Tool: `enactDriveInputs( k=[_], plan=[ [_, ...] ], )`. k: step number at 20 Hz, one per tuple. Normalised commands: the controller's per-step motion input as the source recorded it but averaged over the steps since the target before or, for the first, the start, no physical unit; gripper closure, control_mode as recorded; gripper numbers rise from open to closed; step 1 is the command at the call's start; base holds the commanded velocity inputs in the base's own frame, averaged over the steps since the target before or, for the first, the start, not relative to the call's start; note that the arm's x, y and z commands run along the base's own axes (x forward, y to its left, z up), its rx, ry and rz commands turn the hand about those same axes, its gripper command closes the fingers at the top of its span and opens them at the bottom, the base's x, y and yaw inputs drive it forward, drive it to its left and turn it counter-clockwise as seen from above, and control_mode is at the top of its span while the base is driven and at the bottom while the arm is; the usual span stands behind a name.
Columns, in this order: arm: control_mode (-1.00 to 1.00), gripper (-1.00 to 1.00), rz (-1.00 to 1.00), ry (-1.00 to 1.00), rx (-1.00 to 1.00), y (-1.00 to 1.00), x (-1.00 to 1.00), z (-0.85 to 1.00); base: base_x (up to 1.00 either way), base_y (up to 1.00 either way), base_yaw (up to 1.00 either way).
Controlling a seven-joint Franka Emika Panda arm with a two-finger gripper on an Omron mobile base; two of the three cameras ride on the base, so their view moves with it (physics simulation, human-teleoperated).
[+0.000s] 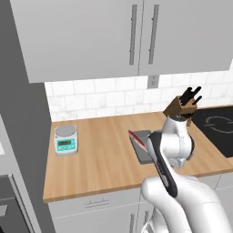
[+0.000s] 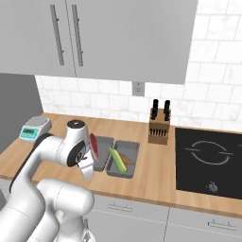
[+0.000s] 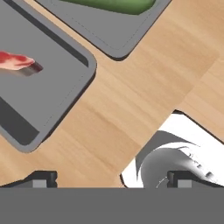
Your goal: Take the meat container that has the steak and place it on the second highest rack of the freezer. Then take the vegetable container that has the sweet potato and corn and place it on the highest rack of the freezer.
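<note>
The meat container (image 2: 105, 152) is a grey tray on the wooden counter, with the red steak (image 2: 94, 146) in it. To its right lies the vegetable container (image 2: 132, 153), which holds the green corn (image 2: 117, 159) and a brown sweet potato (image 2: 126, 158). In the hand view my gripper (image 3: 113, 179) is open and empty above bare counter wood. There the meat container (image 3: 52, 83) with the steak (image 3: 15, 61) lies at the upper left, and the vegetable container (image 3: 118, 30) with the corn (image 3: 113, 4) at the top. In the left base view my arm covers part of the meat container (image 1: 140, 148). The freezer is out of view.
A kitchen scale (image 1: 66, 139) stands at the counter's left. A knife block (image 2: 159, 125) sits by the tiled wall, with a black cooktop (image 2: 210, 160) to its right. Wall cabinets (image 1: 113, 36) hang above. A tall grey panel (image 1: 20, 127) bounds the counter's left end.
</note>
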Motion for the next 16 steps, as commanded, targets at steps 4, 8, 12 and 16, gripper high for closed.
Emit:
enactDriveInputs(
  k=[4, 8, 12, 16],
  plan=[
    [-1.0, -1.0, -0.01, 0.0, 0.0, 0.0, 0.05, -0.26, 0.0, 0.0, 0.0],
    [-1.0, -1.0, 0.0, 0.0, 0.0, 0.0, 0.21, -0.16, 0.0, 0.0, 0.0],
    [-1.0, -1.0, -0.06, 0.0, 0.0, 0.0, 0.63, -0.28, 0.0, 0.0, 0.0],
    [-1.0, -1.0, -0.08, 0.0, 0.0, 0.0, 0.37, -0.44, 0.0, 0.0, 0.0]
  ],
)
